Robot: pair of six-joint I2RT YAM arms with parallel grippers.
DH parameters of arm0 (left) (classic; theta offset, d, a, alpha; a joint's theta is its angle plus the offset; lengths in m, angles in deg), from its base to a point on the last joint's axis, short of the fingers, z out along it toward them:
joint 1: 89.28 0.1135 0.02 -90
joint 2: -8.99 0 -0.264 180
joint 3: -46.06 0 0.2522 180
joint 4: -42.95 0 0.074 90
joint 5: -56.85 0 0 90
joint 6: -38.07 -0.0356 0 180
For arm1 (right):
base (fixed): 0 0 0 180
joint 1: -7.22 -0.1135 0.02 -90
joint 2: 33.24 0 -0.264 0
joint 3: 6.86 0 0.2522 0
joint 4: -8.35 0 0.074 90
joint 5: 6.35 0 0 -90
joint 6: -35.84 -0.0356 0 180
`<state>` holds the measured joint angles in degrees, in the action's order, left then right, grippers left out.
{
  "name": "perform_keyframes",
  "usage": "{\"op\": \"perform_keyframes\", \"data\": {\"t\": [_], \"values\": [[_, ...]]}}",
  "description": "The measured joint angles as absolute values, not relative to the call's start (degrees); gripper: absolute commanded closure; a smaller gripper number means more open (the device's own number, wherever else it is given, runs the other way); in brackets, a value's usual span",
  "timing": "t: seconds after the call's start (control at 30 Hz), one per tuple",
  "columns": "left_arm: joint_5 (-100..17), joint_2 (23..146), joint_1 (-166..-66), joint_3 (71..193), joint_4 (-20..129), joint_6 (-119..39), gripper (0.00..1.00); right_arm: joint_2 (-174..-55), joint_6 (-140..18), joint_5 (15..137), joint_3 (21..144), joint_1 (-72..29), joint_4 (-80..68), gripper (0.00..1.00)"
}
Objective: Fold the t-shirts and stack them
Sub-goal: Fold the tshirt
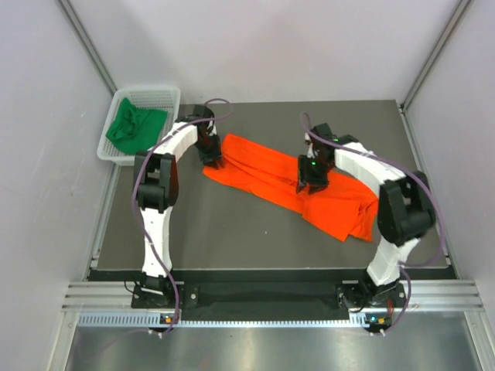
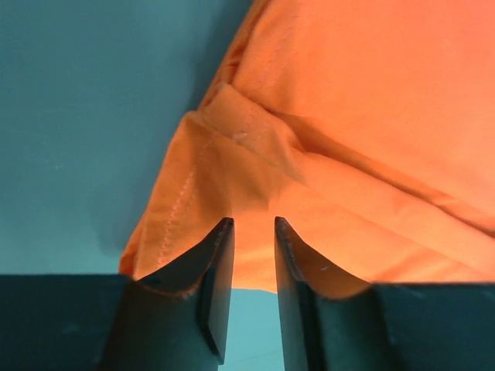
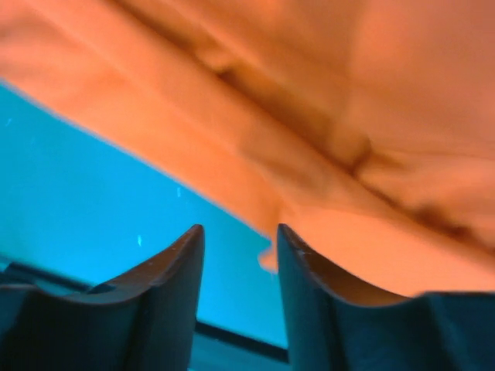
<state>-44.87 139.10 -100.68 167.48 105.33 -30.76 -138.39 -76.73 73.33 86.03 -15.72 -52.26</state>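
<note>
The orange t-shirt (image 1: 286, 182) lies crumpled in a long diagonal band across the middle of the table. My left gripper (image 1: 211, 160) is at its upper-left corner. In the left wrist view its fingers (image 2: 219, 255) stand a narrow gap apart over the hemmed edge of the orange cloth (image 2: 325, 139), with bare table showing between them lower down. My right gripper (image 1: 312, 184) is over the shirt's middle, open. In the right wrist view the cloth's edge (image 3: 325, 154) runs just past the fingertips (image 3: 290, 247). The green t-shirt (image 1: 136, 128) lies bunched in the basket.
The white mesh basket (image 1: 167, 97) stands at the table's far left corner. Grey walls close in the left, right and back sides. A metal rail (image 1: 255, 297) runs along the near edge by the arm bases.
</note>
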Motion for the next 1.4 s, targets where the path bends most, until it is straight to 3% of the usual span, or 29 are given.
{"op": "perform_keyframes", "data": {"t": [0.17, 0.33, 0.57, 0.93, 1.4], "values": [[-47.32, 138.59, -100.52, 167.81, 104.06, -28.57, 0.68, -123.52, -78.5, 70.24, 75.0, -8.49, -53.81, 0.39], [-50.69, 138.59, -100.35, 167.81, 102.36, -25.23, 0.69, -110.98, -82.43, 68.91, 62.91, -3.57, -56.22, 0.38], [-56.98, 136.17, -100.74, 162.69, 97.5, -21.23, 0.67, -102.48, -87.31, 68.93, 51.06, -0.03, -59.21, 0.42], [-67.67, 129.17, -113.37, 150.1, 86.66, -17.23, 0.61, -99.68, -92.73, 68.45, 41.18, 4.87, -54.14, 0.5], [-69.77, 129.63, -127.03, 149.69, 81.37, -16.05, 0.57, -99.11, -92.47, 73.37, 38.38, 9.46, -45.4, 0.48]]}}
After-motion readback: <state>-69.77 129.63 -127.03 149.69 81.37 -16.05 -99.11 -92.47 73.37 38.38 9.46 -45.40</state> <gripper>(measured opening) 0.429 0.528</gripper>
